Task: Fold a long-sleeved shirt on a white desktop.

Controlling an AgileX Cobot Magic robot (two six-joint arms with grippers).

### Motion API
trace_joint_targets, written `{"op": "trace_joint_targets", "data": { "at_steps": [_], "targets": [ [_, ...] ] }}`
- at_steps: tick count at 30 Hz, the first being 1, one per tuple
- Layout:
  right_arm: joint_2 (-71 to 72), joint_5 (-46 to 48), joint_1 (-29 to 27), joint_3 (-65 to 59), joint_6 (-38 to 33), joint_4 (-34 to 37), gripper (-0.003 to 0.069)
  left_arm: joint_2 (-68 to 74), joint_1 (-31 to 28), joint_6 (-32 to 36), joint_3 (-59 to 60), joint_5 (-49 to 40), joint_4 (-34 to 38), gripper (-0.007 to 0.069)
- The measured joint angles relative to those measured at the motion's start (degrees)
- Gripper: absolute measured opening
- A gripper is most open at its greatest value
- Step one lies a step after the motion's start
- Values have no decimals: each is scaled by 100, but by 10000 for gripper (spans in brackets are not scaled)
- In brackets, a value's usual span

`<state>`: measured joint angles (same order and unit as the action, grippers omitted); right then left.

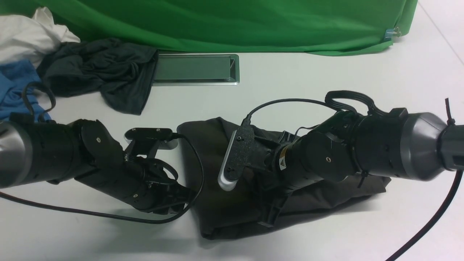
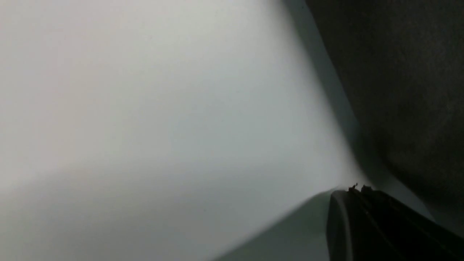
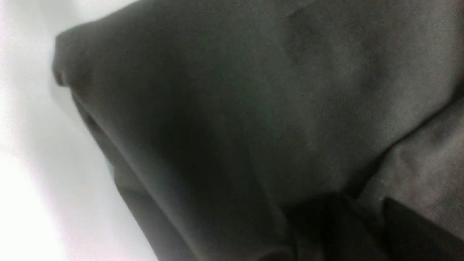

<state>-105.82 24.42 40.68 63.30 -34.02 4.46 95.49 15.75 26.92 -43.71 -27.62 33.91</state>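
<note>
The long-sleeved shirt [image 1: 217,206] lies folded into a dark, compact bundle in the middle of the white desktop [image 1: 290,94]. My left gripper [image 1: 186,203] rests low at the bundle's left edge, shut and empty. In the left wrist view its tips [image 2: 357,189] meet over the bare desktop [image 2: 145,108], with the shirt [image 2: 398,90] just beside them. My right gripper [image 1: 268,217] presses down on the bundle's front middle. In the right wrist view its dark fingers [image 3: 362,212] stand close together with a ridge of the shirt [image 3: 253,90] between them.
At the back left lie a crumpled charcoal garment [image 1: 108,72], a blue shirt [image 1: 14,83] and a white cloth [image 1: 25,32]. A metal-framed hatch [image 1: 195,69] sits before the green backdrop [image 1: 235,21]. Black cables trail at the front left [image 1: 90,214] and front right [image 1: 427,224].
</note>
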Motion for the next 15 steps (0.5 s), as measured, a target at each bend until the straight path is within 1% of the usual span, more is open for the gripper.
{"op": "trace_joint_targets", "data": {
  "at_steps": [1, 3, 15],
  "targets": [
    [0, 13, 0, 0, 0, 0, 59, 0, 0, 5, 0, 0, 0, 20],
    [0, 56, 0, 0, 0, 0, 50, 0, 0, 5, 0, 0, 0, 20],
    [0, 888, -7, 508, -76, 4, 48, 0, 0, 5, 0, 0, 0, 20]
  ]
}}
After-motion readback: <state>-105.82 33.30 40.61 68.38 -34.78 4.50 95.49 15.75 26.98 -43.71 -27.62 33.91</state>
